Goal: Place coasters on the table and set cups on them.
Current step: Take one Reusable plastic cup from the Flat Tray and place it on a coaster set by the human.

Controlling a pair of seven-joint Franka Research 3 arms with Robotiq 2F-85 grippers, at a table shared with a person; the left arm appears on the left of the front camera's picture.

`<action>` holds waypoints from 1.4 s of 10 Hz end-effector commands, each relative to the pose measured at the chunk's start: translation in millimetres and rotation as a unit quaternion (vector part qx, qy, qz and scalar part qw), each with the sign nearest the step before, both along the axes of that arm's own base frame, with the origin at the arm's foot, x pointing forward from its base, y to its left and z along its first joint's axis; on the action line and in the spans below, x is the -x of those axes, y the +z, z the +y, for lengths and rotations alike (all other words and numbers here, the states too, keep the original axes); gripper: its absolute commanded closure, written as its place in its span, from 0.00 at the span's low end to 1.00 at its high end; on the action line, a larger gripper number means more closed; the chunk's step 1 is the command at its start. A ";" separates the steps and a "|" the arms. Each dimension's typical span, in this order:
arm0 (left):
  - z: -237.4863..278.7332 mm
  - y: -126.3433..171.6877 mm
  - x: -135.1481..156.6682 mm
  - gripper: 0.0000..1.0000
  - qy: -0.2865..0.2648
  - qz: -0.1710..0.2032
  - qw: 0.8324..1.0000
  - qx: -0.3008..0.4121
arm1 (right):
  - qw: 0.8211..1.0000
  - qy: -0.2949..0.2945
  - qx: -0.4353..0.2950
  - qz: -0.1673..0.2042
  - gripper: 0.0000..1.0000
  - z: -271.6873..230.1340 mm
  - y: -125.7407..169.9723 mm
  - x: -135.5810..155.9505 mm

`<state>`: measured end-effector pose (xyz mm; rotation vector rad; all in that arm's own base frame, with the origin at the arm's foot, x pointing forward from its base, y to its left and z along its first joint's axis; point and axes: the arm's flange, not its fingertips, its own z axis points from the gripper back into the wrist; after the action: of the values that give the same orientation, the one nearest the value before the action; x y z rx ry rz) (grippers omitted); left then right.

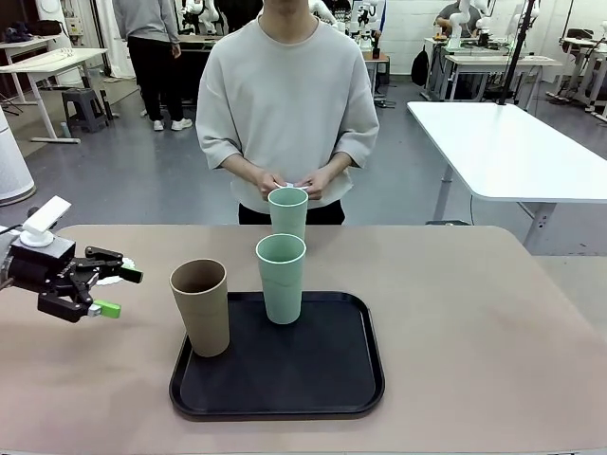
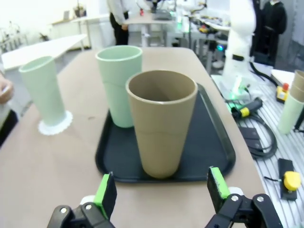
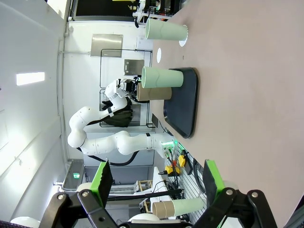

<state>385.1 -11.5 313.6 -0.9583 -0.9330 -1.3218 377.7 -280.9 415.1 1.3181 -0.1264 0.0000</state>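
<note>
Front view, calling the person's side twelve o'clock: the table (image 1: 493,322) is a plain beige top with rounded corners, and a black tray (image 1: 285,393) sits around six o'clock of it. The far mint cup (image 1: 287,210) stands at twelve, right in front of the person. The left wrist view shows it sitting square on a lacy white coaster (image 2: 55,126), so I'd call that one done. The near mint cup (image 1: 281,278) stands at the tray's twelve o'clock edge and the tan cup (image 1: 200,306) at its nine o'clock edge. Both are upright with no coasters under them, presumably parked there until a spot is ready.

The left gripper (image 1: 119,292) hovers low at the table's nine o'clock, jaws spread wide and empty, aimed straight at the tan cup. Looks to me like a line-up for grabbing it. There's a white patch (image 1: 112,281) on the table just under it; might be a second coaster, honestly can't tell from this angle. The person's hands (image 1: 289,182) are together, pinching something small and white, my guess the next coaster. The right gripper (image 3: 156,178) hangs off the three o'clock side, fingers spread, holding nothing, probably just keeping clear.

Room's a big lab space: grey floor (image 1: 123,171), white tables (image 1: 503,142) off behind the person.
</note>
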 end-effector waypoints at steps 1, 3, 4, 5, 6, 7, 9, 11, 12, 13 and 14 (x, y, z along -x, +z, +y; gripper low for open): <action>-13.8 -12.2 -3.6 0.00 0.019 -0.017 1.000 0.017 | 1.000 -0.007 -0.003 -0.003 0.00 0.1 0.1 -2.2; -26.1 -14.6 -9.4 0.00 0.005 0.005 1.000 0.017 | 1.000 -0.007 -0.003 -0.003 0.00 0.1 0.1 -2.2; -32.5 -17.1 -13.0 0.00 -0.004 0.018 1.000 0.010 | 1.000 -0.007 -0.003 -0.003 0.00 0.1 0.1 -2.2; -37.1 -18.2 -17.6 0.00 -0.011 0.035 0.999 0.011 | 1.000 -0.007 -0.003 -0.003 0.00 0.1 0.1 -2.2; -40.8 -19.7 -19.6 0.00 -0.015 0.041 0.999 0.008 | 1.000 -0.007 -0.003 -0.003 0.00 0.1 0.1 -2.2; -45.0 -21.4 -22.8 0.00 -0.015 0.043 0.999 0.007 | 1.000 -0.007 -0.003 -0.003 0.00 0.1 0.1 -2.2; -55.6 -24.6 -28.3 0.00 -0.019 0.046 0.999 0.016 | 1.000 -0.007 -0.003 -0.003 0.00 0.1 0.1 -2.2; -64.1 -31.1 -31.0 0.00 -0.036 0.052 0.998 0.016 | 1.000 -0.007 -0.003 -0.003 0.00 0.1 0.1 -2.2; -67.1 -33.3 -30.2 0.00 -0.044 0.050 0.998 0.018 | 1.000 -0.007 -0.003 -0.003 0.00 0.1 0.1 -2.2; -69.9 -34.8 -30.7 0.00 -0.053 0.048 0.997 0.022 | 1.000 -0.007 -0.003 -0.003 0.00 0.1 0.1 -2.2; -72.9 -35.9 -30.2 0.00 -0.059 0.045 0.997 0.024 | 1.000 -0.007 -0.003 -0.003 0.00 0.1 0.1 -2.2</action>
<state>411.7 -80.4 278.6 -1.1011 -0.8333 -1.3315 377.6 -281.0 415.1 1.3181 -0.1264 -0.0001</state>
